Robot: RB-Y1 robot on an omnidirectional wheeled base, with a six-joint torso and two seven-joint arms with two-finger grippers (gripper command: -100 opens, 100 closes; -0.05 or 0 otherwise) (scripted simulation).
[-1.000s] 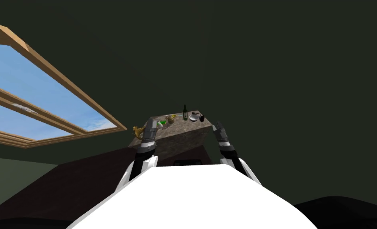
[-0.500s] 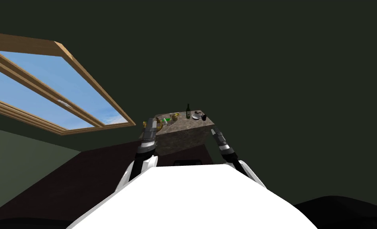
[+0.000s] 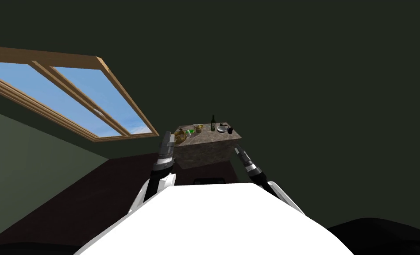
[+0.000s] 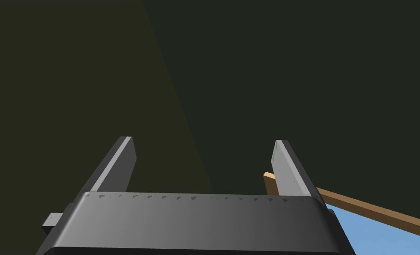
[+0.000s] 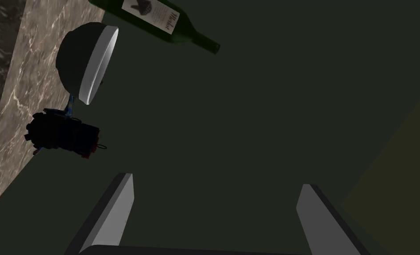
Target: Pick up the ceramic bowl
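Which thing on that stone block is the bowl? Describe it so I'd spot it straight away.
Look at the brown marbled block ahead, right of the window. Near its right end, the bowl sits between a tall green bottle and a small black object. It alone is round and low, with a pale rim.

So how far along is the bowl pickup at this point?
Done: nothing yet; the bowl sits on the marble top between the green wine bottle and a dark object. In hand: the right pincer, open, faces it from well short. Left: reach, grip, lift. The left pincer is open and empty.
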